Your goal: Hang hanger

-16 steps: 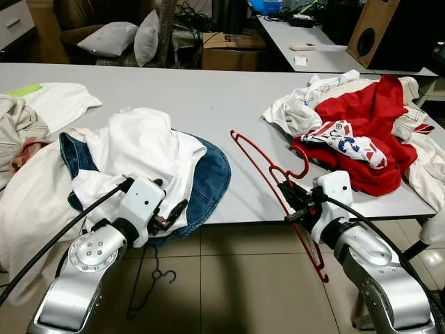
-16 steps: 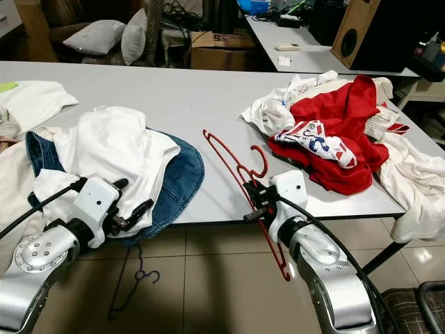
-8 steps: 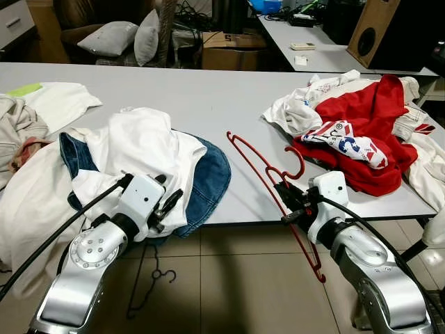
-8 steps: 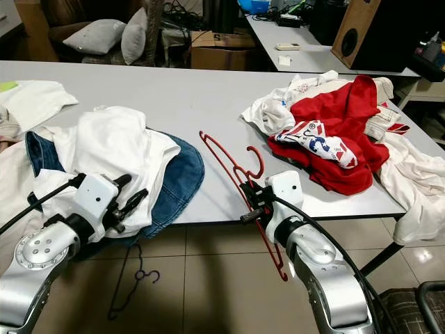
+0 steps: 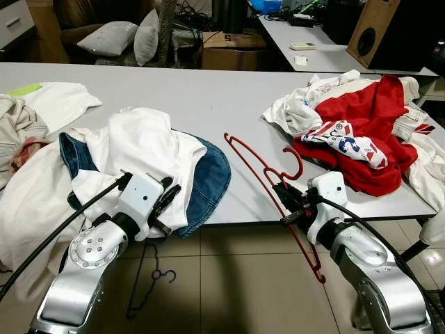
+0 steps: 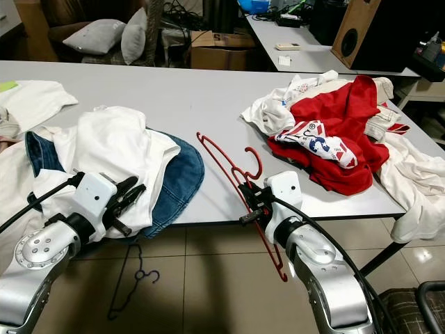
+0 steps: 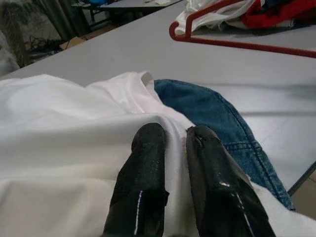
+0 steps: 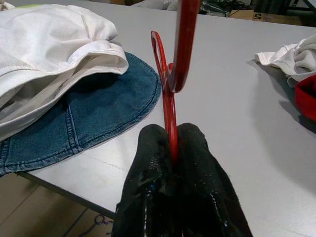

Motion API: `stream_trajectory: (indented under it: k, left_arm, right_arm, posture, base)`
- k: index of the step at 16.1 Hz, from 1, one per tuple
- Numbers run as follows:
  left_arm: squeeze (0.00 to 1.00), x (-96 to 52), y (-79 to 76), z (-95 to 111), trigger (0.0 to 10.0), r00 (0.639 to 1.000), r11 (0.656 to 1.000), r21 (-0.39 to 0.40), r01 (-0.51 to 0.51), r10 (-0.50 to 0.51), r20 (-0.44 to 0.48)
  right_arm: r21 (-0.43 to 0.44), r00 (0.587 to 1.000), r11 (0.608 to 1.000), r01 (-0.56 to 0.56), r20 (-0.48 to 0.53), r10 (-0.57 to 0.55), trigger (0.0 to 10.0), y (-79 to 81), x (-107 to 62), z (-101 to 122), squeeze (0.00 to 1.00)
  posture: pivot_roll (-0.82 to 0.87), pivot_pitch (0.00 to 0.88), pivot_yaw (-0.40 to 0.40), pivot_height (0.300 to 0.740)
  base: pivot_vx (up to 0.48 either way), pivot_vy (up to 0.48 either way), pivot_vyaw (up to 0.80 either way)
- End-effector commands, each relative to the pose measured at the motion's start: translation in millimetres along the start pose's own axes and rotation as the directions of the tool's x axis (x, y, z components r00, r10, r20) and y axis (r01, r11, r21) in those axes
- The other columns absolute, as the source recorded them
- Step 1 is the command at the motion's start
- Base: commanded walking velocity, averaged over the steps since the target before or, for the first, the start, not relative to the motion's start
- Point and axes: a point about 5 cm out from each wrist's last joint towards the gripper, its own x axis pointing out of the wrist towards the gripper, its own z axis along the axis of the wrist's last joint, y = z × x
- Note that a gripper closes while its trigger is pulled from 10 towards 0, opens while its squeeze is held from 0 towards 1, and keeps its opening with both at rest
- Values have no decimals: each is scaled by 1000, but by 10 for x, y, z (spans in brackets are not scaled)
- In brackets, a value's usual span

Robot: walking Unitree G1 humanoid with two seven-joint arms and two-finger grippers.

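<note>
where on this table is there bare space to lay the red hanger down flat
The table is bare along its far half, and in a strip between the white shirt over denim and the red clothing heap. The right gripper holds the red hanger there. Both ends are crowded.

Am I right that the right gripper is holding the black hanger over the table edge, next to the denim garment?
Not quite: the hanger clamped in the right gripper is red, as the right wrist view shows. It does sit over the table edge beside the denim garment.
</note>
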Motion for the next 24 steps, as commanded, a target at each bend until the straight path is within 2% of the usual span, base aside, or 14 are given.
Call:
stream_trajectory:
  k: [1, 4, 9, 11, 14, 18, 20, 21, 22, 24]
  left_arm:
    - [0, -12, 0, -60, 0, 999, 1000, -2, 6, -6, -42]
    - [0, 16, 6, -139, 0, 994, 1000, -14, 11, -13, -106]
    - [0, 84, 155, 126, 0, 999, 996, -88, -24, 27, 31]
    - [0, 72, 319, 392, 0, 983, 994, -113, 1, 20, 183]
    - [0, 20, 541, 550, 0, 977, 996, -88, -5, 24, 211]
    - [0, -44, 609, 695, 0, 968, 998, -57, 41, -26, 249]
    - [0, -72, 509, 770, 0, 954, 991, -49, 125, -106, 281]
    - [0, -73, 502, 775, 0, 952, 990, -48, 131, -112, 283]
    - [0, -78, 439, 798, 0, 941, 982, -49, 183, -161, 298]
    - [0, -105, 313, 756, 0, 927, 957, -39, 287, -267, 263]
  right_arm:
    - [-11, 1000, 1000, 6, -5, -6, 10000, -24, -19, -11, 0]
    - [-9, 1000, 1000, 0, -10, -1, 10000, -16, -14, -21, 0]
    - [6, 1000, 1000, -26, 4, 26, 10000, -1, -7, -5, 0]
    - [53, 991, 991, -123, 62, 119, 10000, 47, -56, 64, 0]
    - [60, 957, 957, -283, 83, 277, 10000, 170, -149, 88, 0]
    - [86, 931, 927, -366, 45, 363, 10000, 230, -197, 36, 0]
    - [129, 929, 921, -368, 10, 370, 10000, 211, -91, -17, 0]
    - [131, 928, 920, -370, 5, 373, 10000, 212, -81, -21, 0]
    - [118, 929, 924, -365, -19, 369, 10000, 195, 28, -37, 0]
    - [218, 939, 914, -342, 34, 343, 10000, 140, 335, 54, 0]
  posture:
    - [4, 0, -49, 740]
    - [8, 0, -52, 740]
    - [20, 0, -51, 740]
    - [23, 0, -44, 740]
    - [34, 0, -40, 740]
    - [42, 0, -44, 740]
    - [56, 0, -58, 740]
    - [56, 0, -58, 740]
    - [61, 0, -61, 740]
    - [66, 0, -65, 740]
  base:
    - [0, 0, 0]
    - [0, 0, 0]
    - [0, 0, 0]
    - [0, 0, 0]
    - [0, 0, 0]
    - [0, 0, 0]
    - [0, 0, 0]
    - [0, 0, 0]
    - [0, 0, 0]
    - [0, 0, 0]
